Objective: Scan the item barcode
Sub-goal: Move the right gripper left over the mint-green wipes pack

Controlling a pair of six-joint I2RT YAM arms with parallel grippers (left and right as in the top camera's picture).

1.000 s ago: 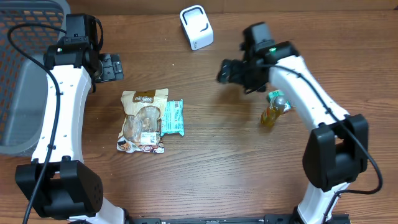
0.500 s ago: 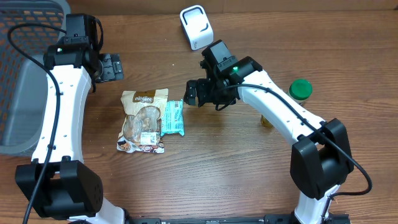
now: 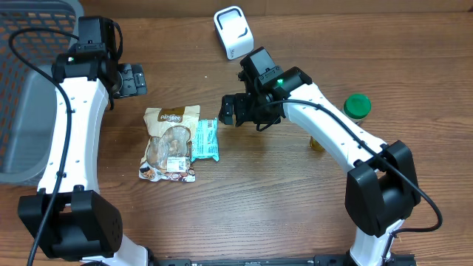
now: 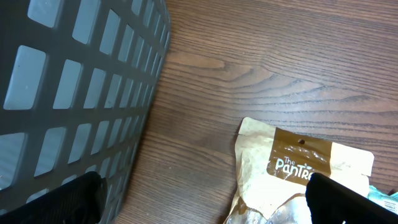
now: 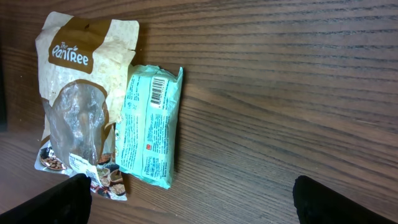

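Wooden table (image 3: 251, 199) bears mint packet (image 3: 206, 140); right claw (image 3: 226, 111) near it, spread wide; left claw (image 3: 139, 79) likewise.

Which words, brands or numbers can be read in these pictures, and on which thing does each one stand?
"The PanTree": brand name on the brown snack bag.
Print beside the barcode on the mint-green packet: too small to read.
On the white scanner: no text can be made out.
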